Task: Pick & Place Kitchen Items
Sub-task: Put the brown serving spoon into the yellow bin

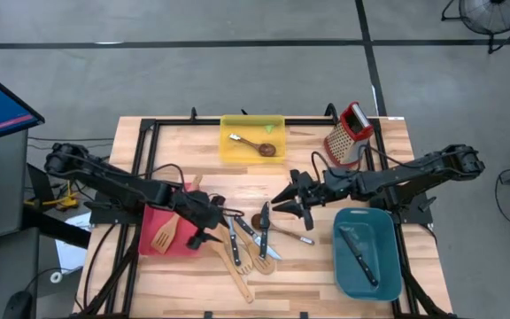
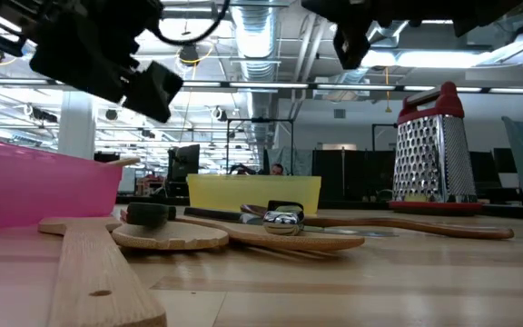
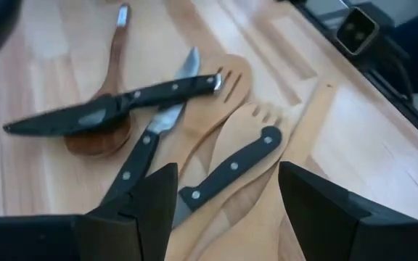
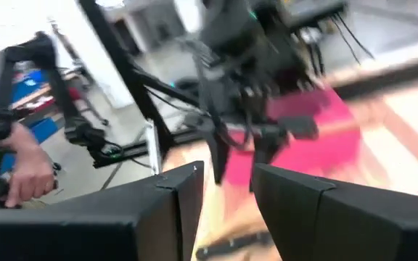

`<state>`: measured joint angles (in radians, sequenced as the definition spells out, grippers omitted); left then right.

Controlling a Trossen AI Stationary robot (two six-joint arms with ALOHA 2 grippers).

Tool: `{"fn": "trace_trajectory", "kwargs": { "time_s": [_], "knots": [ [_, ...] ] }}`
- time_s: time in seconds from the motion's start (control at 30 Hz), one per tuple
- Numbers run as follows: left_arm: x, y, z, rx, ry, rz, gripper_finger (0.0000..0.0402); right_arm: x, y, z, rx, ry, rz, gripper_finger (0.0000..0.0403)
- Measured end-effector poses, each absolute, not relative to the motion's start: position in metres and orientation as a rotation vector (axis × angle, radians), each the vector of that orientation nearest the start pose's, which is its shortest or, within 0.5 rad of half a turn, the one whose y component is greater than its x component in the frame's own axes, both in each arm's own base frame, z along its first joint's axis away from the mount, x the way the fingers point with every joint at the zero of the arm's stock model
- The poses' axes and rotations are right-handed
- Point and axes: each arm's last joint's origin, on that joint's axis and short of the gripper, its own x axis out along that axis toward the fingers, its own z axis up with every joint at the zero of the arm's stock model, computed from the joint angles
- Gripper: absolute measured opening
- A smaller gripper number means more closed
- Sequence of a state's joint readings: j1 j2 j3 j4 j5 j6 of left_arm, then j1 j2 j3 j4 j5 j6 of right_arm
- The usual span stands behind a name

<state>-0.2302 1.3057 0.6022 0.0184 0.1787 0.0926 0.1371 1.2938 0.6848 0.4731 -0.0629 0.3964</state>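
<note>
The left gripper (image 1: 209,232) hangs with its jaws part open and empty, over the 9 o'clock side of a pile of knives (image 1: 263,232) and spatulas (image 1: 237,273) at the table's (image 1: 432,257) middle. The right gripper (image 1: 292,200) hangs at the pile's 1 o'clock, jaws part open and empty. One spatula lies in the red bin (image 1: 153,237) at 9 o'clock, a knife in the teal bin (image 1: 388,257) at 3 o'clock, and a spoon (image 1: 257,147) in the yellow bin (image 1: 228,152) at 12 o'clock.

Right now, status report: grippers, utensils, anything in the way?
Left gripper open, empty, over the utensil pile. Right gripper empty, above the table near the pile. Knives lie crossed over spatulas; grater stands clear.
</note>
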Motion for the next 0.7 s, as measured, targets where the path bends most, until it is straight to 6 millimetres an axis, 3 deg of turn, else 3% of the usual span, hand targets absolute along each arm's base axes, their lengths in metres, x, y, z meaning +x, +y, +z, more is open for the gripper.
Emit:
{"fn": "trace_trajectory", "kwargs": {
  "time_s": [0.13,0.33,0.47,0.7],
  "knots": [
    [0.241,-0.061,0.19,0.036,0.667,-0.352,0.0224,0.274,0.037,0.241,0.508,0.345,0.019,0.0123],
    [0.227,-0.054,0.223,-0.005,0.52,-0.243,0.0224,0.277,0.039,0.243,0.588,0.67,-0.18,0.0096],
    [0.213,-0.049,0.247,-0.012,0.402,-0.188,0.0224,0.293,0.048,0.255,0.55,0.79,-0.211,0.008],
    [0.187,-0.041,0.274,-0.055,0.276,-0.127,0.0224,0.315,0.068,0.239,0.313,1.199,-0.328,0.0074]
  ]
}}
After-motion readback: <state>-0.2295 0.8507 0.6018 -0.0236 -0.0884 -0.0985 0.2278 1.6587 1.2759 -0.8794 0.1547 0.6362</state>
